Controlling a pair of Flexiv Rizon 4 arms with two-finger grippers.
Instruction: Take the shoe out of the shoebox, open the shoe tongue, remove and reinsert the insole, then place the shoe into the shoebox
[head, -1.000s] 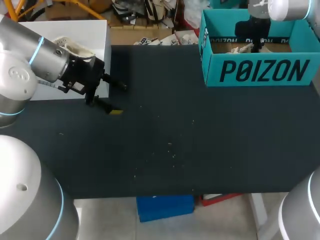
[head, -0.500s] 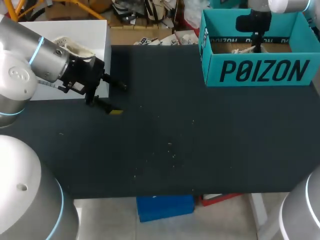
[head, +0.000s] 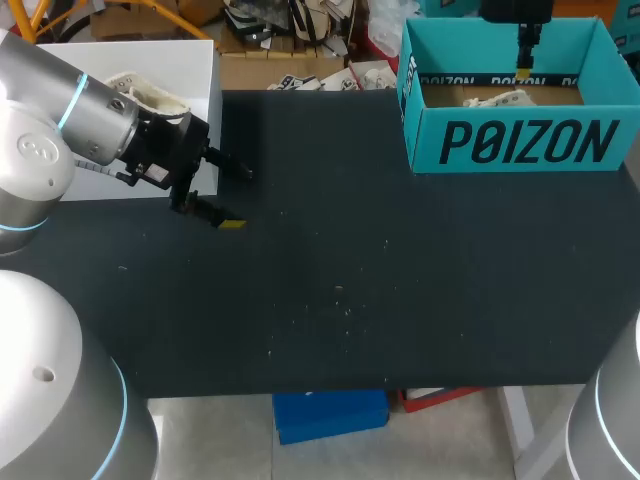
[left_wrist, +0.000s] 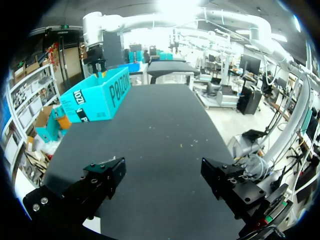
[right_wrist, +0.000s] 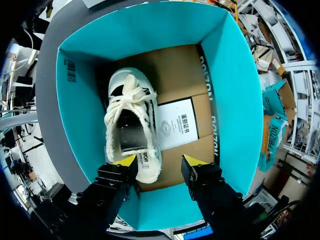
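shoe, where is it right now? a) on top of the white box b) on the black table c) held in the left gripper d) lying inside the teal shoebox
D: the right wrist view shows the white shoe lying on the cardboard floor of the teal shoebox, with the right gripper open above it.

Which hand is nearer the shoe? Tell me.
Right. The right hand hovers above the shoe inside the shoebox; the left hand is across the table, far from it.
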